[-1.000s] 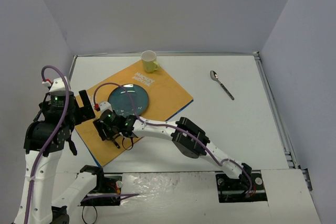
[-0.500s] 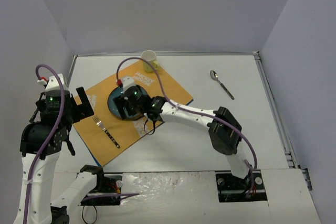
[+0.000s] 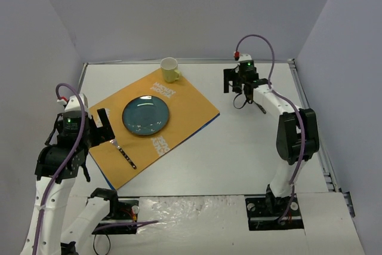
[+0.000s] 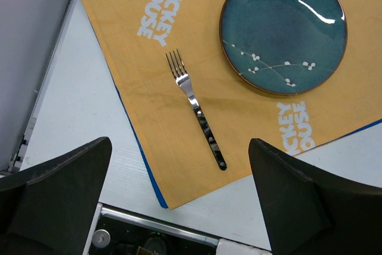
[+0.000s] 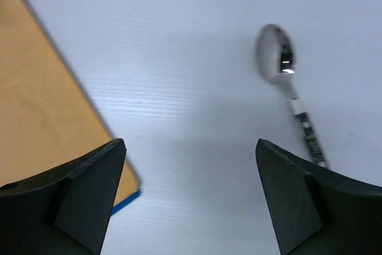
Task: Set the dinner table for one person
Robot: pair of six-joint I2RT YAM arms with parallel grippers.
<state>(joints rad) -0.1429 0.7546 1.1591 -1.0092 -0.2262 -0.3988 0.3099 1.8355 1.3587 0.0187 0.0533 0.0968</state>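
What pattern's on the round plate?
Teal glazed round plate: white blossom-branch motif, best in left wrist view.

This is a robotics lab test cell rather than a home dining room. A bare white worktop [image 3: 239, 147] with thin metal edge strips [image 3: 310, 117] is boxed in on three sides by plain blank panels [image 3: 179, 10]. Two white robot arms, the left arm [image 3: 59, 153] and the right arm [image 3: 292, 129], are bolted at its near edge, with exposed purple cables [image 3: 256, 37]. A few dinner things lie on the worktop: an orange placemat [image 3: 179, 108], a plate [image 3: 145, 116], a fork [image 3: 122, 151], a cup [image 3: 170, 69] and a spoon [image 5: 280, 55].
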